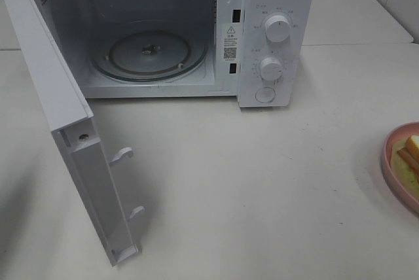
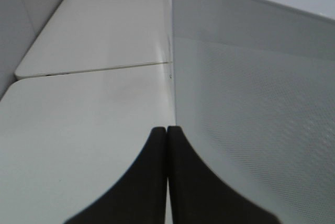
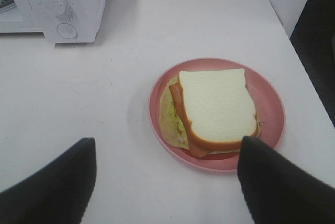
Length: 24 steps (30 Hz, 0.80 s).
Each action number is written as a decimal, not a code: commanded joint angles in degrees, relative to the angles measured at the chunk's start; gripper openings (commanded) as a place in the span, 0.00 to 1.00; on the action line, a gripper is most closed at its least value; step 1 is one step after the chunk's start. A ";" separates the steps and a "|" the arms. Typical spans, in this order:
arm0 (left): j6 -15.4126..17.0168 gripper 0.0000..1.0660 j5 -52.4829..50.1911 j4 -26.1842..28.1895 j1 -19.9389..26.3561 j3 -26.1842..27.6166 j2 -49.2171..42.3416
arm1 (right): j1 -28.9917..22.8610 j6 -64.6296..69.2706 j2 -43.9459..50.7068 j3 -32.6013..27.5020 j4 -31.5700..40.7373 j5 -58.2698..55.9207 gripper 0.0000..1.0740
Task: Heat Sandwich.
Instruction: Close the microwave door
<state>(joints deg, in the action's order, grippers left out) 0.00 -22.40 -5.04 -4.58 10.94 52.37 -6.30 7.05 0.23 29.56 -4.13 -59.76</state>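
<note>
At the back of the white table (image 1: 262,188), the microwave (image 1: 272,38) stands with its door (image 1: 62,123) swung wide open toward the front-left, and the glass turntable (image 1: 149,54) inside is bare. Over at the table's right edge sits the pink plate (image 3: 268,98), only a sliver of it showing in the high view, and on it lies the sandwich (image 3: 217,109): a pale bread slice on top, tan crust at its rim, brown and greenish filling peeking out along one side. The right gripper (image 3: 167,171) hovers above the table just short of the plate, its two dark fingers (image 3: 57,182) spread well apart, one of them overlapping the plate's near rim in the wrist view; nothing is between them. The left gripper (image 2: 166,130) has its dark fingertips pressed flat together, clenched on nothing, right beside the perforated outer face of the open door. Neither arm shows in the high view.
</note>
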 commanded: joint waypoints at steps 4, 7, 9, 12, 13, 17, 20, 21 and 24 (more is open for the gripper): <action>0.63 0.00 -7.68 -3.90 -6.19 -0.06 8.25 | 0.40 -0.29 1.89 -0.11 -0.29 0.34 0.71; 0.63 0.00 -9.63 -5.16 -9.05 0.11 11.23 | 0.40 -0.29 1.89 -0.11 -0.29 0.34 0.71; 0.63 0.00 -11.12 -5.79 -10.66 0.23 13.01 | 0.40 -0.29 1.89 -0.11 -0.29 0.34 0.71; 0.63 0.00 -13.29 -5.90 -13.18 0.86 15.99 | 0.40 -0.29 1.89 -0.11 -0.29 0.34 0.71; 0.63 0.00 -14.27 -5.90 -13.98 1.09 16.84 | 0.40 -0.29 1.89 -0.11 -0.29 0.34 0.71; 0.63 0.00 -18.16 -5.61 -17.13 2.01 21.26 | 0.40 -0.29 1.89 -0.11 -0.29 0.34 0.71; 0.00 0.00 -21.43 -3.44 -21.03 3.32 26.70 | 0.40 -0.29 1.89 -0.11 -0.29 0.34 0.71; 0.00 0.00 -22.46 -2.41 -22.23 3.78 28.19 | 0.40 -0.29 1.89 -0.11 -0.29 0.34 0.71; 0.00 0.00 -24.58 0.06 -24.47 4.87 30.88 | 0.40 -0.29 1.89 -0.11 -0.29 0.34 0.71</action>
<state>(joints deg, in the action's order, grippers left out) 0.00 -44.98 -6.36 -28.53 15.18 82.79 -6.30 7.05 0.23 29.56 -4.13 -59.76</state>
